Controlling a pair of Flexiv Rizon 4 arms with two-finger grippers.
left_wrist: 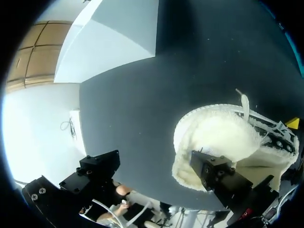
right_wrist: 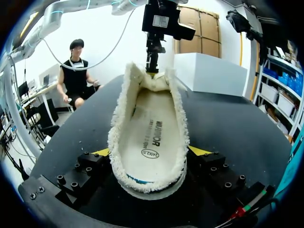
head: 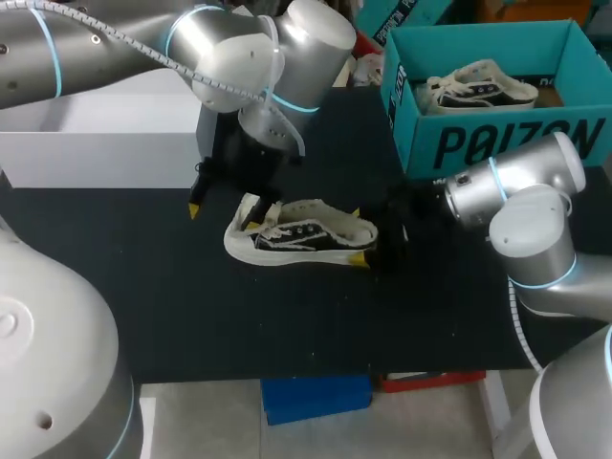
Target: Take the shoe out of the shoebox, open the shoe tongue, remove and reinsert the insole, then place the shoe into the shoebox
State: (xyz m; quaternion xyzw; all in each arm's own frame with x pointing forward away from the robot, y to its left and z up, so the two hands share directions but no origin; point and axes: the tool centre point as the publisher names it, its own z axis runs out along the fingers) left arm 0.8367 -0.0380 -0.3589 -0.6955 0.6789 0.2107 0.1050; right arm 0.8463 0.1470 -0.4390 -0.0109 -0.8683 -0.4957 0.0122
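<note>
A black-and-white shoe [head: 306, 239] lies on the black table [head: 191, 306], toe toward my left arm. My right gripper [head: 357, 236] is shut on its heel end; in the right wrist view its yellow-tipped fingers [right_wrist: 199, 151] press the shoe's two sides. A white fleecy insole [right_wrist: 149, 128] lies along the inside, and the shoe's tongue [head: 251, 210] sticks up at the front. My left gripper [head: 227, 204] hangs wide open at the toe. The tongue's raised end [left_wrist: 213, 137] lies just ahead of one of its fingers [left_wrist: 213, 173], nothing between them.
A teal shoebox [head: 497, 143] stands open at the back right with a second shoe [head: 478, 88] inside. A white box [head: 105, 143] sits at the back left, behind my left gripper. Bare black table lies in front of the shoe.
</note>
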